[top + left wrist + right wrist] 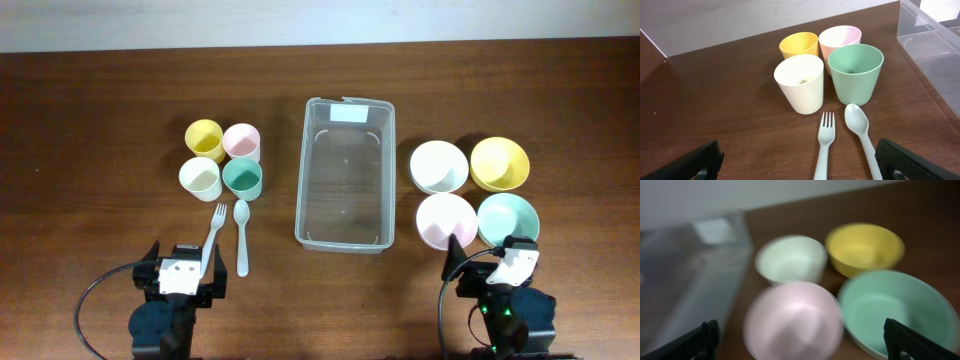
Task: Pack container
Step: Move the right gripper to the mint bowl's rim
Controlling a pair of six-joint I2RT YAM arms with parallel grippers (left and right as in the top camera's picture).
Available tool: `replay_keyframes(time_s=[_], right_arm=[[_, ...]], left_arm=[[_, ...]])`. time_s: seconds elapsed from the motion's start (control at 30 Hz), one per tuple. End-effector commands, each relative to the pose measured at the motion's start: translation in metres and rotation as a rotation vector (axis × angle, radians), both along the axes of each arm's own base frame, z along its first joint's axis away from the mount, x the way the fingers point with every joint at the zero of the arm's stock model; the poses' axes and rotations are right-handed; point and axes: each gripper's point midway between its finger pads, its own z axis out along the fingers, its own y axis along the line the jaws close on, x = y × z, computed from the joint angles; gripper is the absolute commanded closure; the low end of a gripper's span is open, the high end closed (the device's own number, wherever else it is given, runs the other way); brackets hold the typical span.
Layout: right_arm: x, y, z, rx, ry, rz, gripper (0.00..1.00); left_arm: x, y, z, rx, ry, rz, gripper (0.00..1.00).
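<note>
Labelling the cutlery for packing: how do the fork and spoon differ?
The fork ends in tines; the spoon ends in a smooth oval bowl. The fork lies to the left, by the cream cup; the spoon lies by the green cup. Both are pale, lie flat on the table, heads toward those cups.

robot lab: wooden table (100,120), plain white wall (300,18), cabled arms (178,288)

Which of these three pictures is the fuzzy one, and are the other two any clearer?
Right wrist view: blurred all over; the pink bowl and the container have smeared edges. Left wrist view: sharp; the tines of the fork show one by one. Overhead view: sharp and evenly lit; the white label has clean edges.
</note>
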Motion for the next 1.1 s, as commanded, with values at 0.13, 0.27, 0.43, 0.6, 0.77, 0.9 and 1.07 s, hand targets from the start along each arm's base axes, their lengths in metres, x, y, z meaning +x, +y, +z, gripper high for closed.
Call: replay_keyframes(time_s=[0.13,0.27,0.43,0.6,0.77,0.9,1.07], right_arm=[[-0.002,0.049,0.058,0.115,-0.169,0.269,0.01],[-0.001,0.032,0.094,0.093,-0.125,0.169,0.01],[0.012,-0.002,0.115,0.028,0.116,-0.023,0.01],[0.068,-0.041,0.127,-0.097,0.508,-0.131,0.01],[0.094,-0.073,0.082,0.015,0.742,-0.178,0.01],[0.105,-0.096,0.011,0.248,0.934,-0.175,0.01],[0.102,-0.117,-0.047,0.336,1.084,-0.219,0.02]], left_arm=[[0.0,-0.002,-0.003,-0.019,-0.001,-0.005,0.0],[0.0,-0.002,-0.003,-0.019,-0.001,-0.006,0.0],[0.0,-0.002,-0.003,-0.019,-0.001,-0.005,0.0],[0.0,-0.002,-0.003,-0.019,-0.001,-0.005,0.0],[0.0,-0.002,-0.003,-0.019,-0.001,-0.006,0.0],[0.0,-0.002,-0.003,-0.019,-0.001,-0.005,0.0],[0.0,-0.002,-0.003,-0.019,-0.001,-0.006,0.0]])
